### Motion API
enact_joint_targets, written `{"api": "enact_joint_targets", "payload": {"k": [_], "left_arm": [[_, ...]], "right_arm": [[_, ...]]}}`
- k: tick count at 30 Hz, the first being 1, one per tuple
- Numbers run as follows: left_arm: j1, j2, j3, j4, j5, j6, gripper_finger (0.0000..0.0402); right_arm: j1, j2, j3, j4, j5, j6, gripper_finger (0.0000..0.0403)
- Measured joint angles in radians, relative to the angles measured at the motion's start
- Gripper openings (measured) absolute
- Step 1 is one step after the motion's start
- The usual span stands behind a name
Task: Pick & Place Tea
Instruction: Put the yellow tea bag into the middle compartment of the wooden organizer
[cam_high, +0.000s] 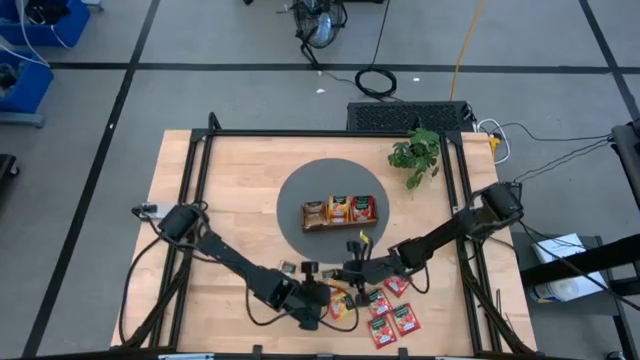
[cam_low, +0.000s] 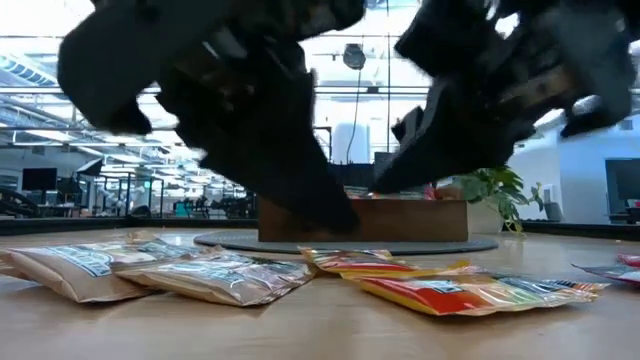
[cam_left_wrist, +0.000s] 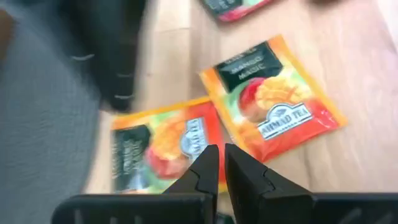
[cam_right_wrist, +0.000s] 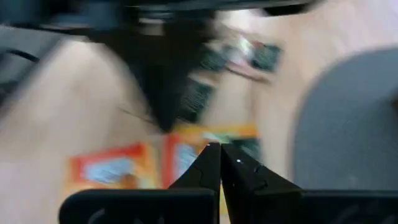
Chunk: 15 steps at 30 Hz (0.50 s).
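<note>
table (cam_high: 240, 190): your wood top, grey round mat (cam_high: 300, 195) mid
tray (cam_high: 340, 211): on mat, sachets in all three slots
tea sachets (cam_high: 385, 320): loose on the wood at your near edge
left gripper (cam_left_wrist: 221, 163): nearly shut, empty, over orange sachet (cam_left_wrist: 165, 146)
right gripper (cam_right_wrist: 219, 163): pinched closed, empty, beside it

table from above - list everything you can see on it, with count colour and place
wooden tray: one, brown, three compartments with sachets inside, on the grey mat
round mat: one, grey, table centre
plant: one, green, far right of the mat
red sachets: about four, near edge, right of the grippers
orange sachets: two, near edge, under the left gripper
cream sachets: two or so, near edge
left gripper: nearly shut, empty, above an orange sachet
right gripper: shut, empty, beside the mat
</note>
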<state>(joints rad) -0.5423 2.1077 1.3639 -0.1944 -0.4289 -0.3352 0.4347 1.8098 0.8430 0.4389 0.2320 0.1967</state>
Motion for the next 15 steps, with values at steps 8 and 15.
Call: {"api": "enact_joint_targets", "payload": {"k": [8,15], "left_arm": [[0.02,0.031,-0.001,0.011,0.014,-0.008,0.0035],[0.023,0.028,-0.035,0.031,0.011,-0.02,0.0035]], "right_arm": [[-0.086,0.001,-0.006,-0.079,-0.159,0.038,0.0026],[-0.147,0.001,-0.007,-0.104,-0.239,0.133,0.0071]]}}
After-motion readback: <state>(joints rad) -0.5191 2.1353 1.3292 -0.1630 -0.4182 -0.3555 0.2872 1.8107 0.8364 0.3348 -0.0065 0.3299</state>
